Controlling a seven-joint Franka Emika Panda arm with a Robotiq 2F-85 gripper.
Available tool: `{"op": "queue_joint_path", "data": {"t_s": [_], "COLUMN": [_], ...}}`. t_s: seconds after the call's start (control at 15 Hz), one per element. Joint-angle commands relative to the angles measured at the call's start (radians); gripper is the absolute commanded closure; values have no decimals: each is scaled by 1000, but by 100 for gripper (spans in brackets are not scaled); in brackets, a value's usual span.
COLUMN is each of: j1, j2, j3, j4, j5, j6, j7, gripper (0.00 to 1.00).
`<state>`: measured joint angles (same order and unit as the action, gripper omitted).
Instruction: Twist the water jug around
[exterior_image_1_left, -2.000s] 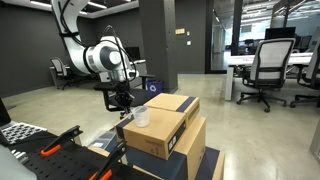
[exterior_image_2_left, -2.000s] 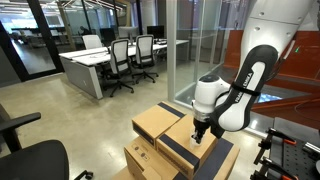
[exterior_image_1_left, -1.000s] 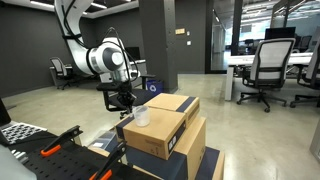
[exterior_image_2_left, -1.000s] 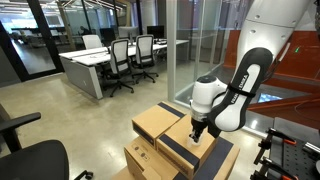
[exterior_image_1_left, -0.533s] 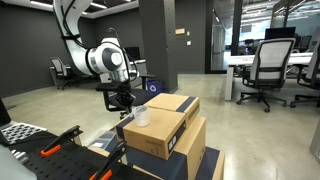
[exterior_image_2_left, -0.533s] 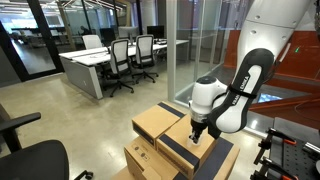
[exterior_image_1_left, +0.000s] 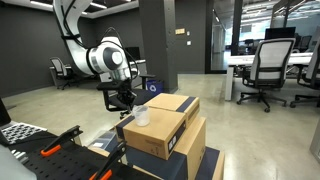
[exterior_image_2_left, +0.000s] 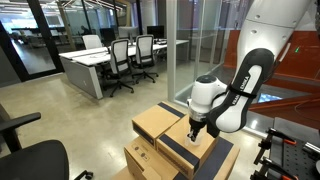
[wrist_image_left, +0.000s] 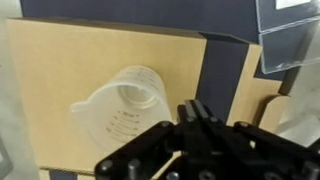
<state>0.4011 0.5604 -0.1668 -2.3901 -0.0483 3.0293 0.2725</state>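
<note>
Wrist view: the water jug (wrist_image_left: 124, 104) stands upright on the flat tan top of a cardboard box (wrist_image_left: 60, 60), its open mouth facing the camera, its spout pointing to the left of the frame and printed measuring marks showing on its translucent wall. The tool (wrist_image_left: 197, 108) comes in from the bottom edge with its fingers pressed together on nothing, their tips just beside the jug's rim on the side away from the spout; whether they touch it cannot be told. A dark tape band (wrist_image_left: 226, 72) runs down the box beyond the tool. In an exterior view the jug (exterior_image_1_left: 141, 116) sits near the middle of the upper box (exterior_image_1_left: 165, 128), with the tool (exterior_image_1_left: 122, 106) close beside it.
</note>
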Motion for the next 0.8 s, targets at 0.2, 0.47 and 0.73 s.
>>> {"op": "queue_joint_path", "data": {"t_s": [0.2, 0.47, 0.73], "j1": [47, 64, 62], "j2": [18, 25, 33], "j3": [-50, -75, -82], "j4": [20, 32, 49], "j5": [-11, -6, -2], "j6": [20, 23, 19], "j7": [11, 28, 31], "gripper": [93, 94, 94]}}
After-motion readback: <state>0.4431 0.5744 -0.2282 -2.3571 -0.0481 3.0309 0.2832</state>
